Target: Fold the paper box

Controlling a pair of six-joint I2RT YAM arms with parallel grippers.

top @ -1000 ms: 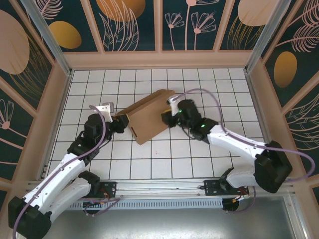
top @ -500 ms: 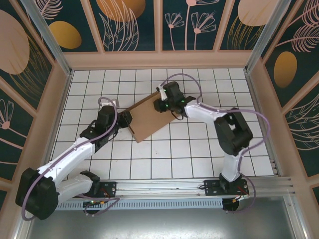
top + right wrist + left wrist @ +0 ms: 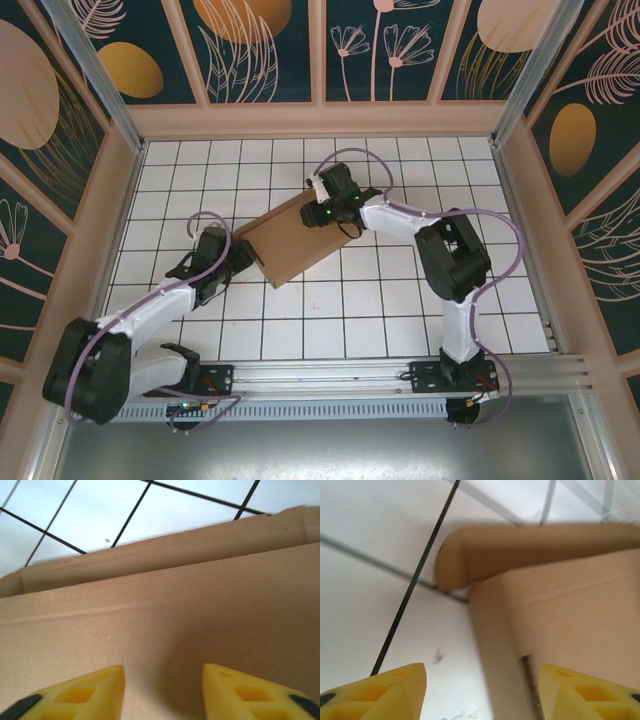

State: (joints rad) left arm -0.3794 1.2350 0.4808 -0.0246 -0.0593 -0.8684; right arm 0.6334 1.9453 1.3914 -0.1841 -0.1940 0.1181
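The paper box [image 3: 290, 242] is a flat, closed brown cardboard mailer lying at a slant on the white tiled table [image 3: 400, 300]. My left gripper [image 3: 243, 256] sits low at the box's left corner. In the left wrist view its yellow fingertips [image 3: 395, 692] stand apart, with the box's corner wall [image 3: 500, 645] and a rounded flap edge [image 3: 465, 560] between and ahead of them, left gripper [image 3: 485, 695] open. My right gripper [image 3: 318, 210] hovers over the box's far right end. Its jaws are open just above the box's top panel [image 3: 175, 610], right gripper [image 3: 162, 695].
Wooden walls [image 3: 310, 118] ring the table at the back and both sides. A metal rail [image 3: 330, 378] with both arm bases runs along the near edge. Purple cables [image 3: 470, 225] loop off the arms. Bare tiles [image 3: 330, 320] lie in front of the box.
The box still lies on the tiles. Both grippers have opened. The right gripper moved back and left over the box.
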